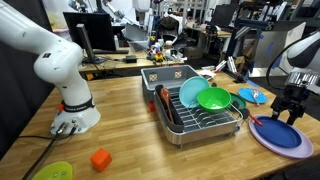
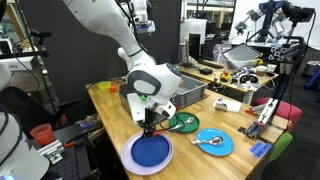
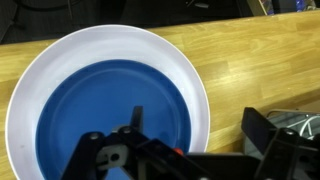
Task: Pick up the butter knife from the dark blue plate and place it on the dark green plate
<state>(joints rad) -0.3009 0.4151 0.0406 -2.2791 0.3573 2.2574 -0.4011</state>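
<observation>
The dark blue plate [image 1: 281, 137] lies near the table's end; it also shows in the other exterior view [image 2: 150, 153] and fills the wrist view [image 3: 90, 100]. My gripper [image 1: 290, 110] hangs just above it, also seen in an exterior view [image 2: 148, 126], with its fingers spread wide [image 3: 200, 130]. A utensil's red handle reaches over the plate's edge. The red handle [image 3: 177, 151] shows by the gripper's body; I cannot tell whether it is the butter knife. The dark green plate [image 1: 213, 98] lies on the table beside the dish rack, also seen in an exterior view [image 2: 184, 122].
A dish rack [image 1: 200, 128] holds a teal dish [image 1: 190, 92] beside a bright green one. A light blue dish [image 2: 213, 142] with a utensil lies nearby. An orange cube [image 1: 100, 158] and a yellow-green plate [image 1: 52, 171] are by the robot base.
</observation>
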